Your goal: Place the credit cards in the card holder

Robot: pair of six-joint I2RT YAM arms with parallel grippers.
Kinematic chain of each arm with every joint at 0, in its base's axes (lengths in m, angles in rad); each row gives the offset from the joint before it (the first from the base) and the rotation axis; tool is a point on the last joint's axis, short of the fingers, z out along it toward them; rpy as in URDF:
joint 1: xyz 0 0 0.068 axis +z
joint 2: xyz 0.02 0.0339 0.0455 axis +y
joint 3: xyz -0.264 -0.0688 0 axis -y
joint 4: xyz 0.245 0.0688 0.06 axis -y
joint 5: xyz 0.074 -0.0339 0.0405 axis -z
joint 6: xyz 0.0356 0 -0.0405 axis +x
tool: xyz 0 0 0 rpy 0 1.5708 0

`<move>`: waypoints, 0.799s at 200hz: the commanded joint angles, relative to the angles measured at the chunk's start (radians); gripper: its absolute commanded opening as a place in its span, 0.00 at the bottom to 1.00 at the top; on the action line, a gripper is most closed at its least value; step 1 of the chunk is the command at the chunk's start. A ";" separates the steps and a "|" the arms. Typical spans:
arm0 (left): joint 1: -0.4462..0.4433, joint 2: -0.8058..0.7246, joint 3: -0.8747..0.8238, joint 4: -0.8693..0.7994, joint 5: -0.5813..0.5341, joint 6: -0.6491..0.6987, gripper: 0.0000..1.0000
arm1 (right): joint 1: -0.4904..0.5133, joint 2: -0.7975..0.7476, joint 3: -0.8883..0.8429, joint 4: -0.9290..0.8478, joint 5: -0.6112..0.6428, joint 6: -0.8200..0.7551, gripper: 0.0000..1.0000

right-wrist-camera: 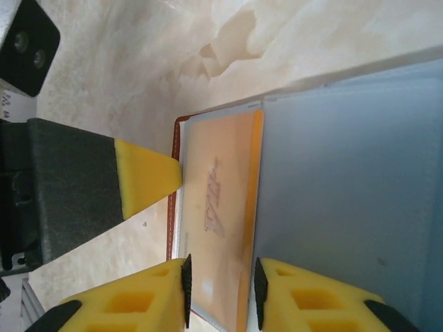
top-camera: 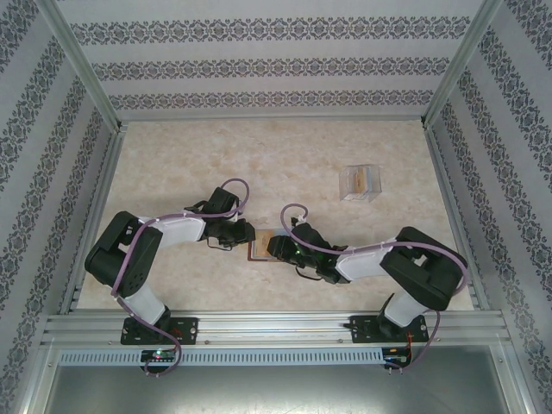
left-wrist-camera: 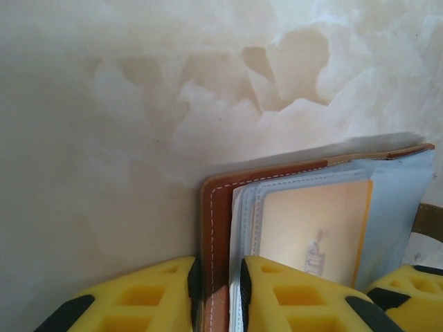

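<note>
The reddish-brown card holder (top-camera: 261,249) lies open on the table between my two grippers. My left gripper (left-wrist-camera: 220,277) is open around its stitched leather edge (left-wrist-camera: 216,207), and one of that gripper's yellow fingertips (right-wrist-camera: 145,176) touches the same edge. A yellow-orange credit card (right-wrist-camera: 221,187) sits in the clear inner pocket. My right gripper (right-wrist-camera: 221,290) stands open over that card's near end, the jaws straddling its width. Beside it lies a blue-grey flat face (right-wrist-camera: 346,194); card or pocket flap, I cannot tell. From above, the left gripper (top-camera: 240,235) and right gripper (top-camera: 283,248) meet at the holder.
A clear plastic box (top-camera: 360,183) stands at the back right of the marbled table (top-camera: 285,164). Patterned walls with metal posts close in the sides and back. A metal rail (top-camera: 276,328) with both arm bases runs along the near edge.
</note>
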 commanded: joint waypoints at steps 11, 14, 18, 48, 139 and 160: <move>-0.025 0.024 -0.001 -0.012 -0.018 0.012 0.26 | 0.009 -0.063 0.025 -0.158 0.080 -0.053 0.41; -0.025 0.024 -0.002 -0.012 -0.019 0.013 0.26 | 0.009 -0.066 0.026 -0.164 0.085 -0.055 0.42; -0.025 0.023 -0.001 -0.011 -0.020 0.012 0.26 | 0.009 -0.071 0.028 -0.175 0.088 -0.058 0.43; -0.025 0.021 0.003 -0.012 -0.021 0.018 0.27 | 0.009 -0.128 0.049 -0.272 0.135 -0.113 0.45; -0.023 -0.044 0.016 -0.067 -0.079 0.055 0.40 | -0.241 -0.340 0.259 -0.563 0.200 -0.587 0.57; -0.024 -0.078 0.026 -0.102 -0.108 0.067 0.50 | -0.385 -0.350 0.341 -0.640 0.199 -0.695 0.62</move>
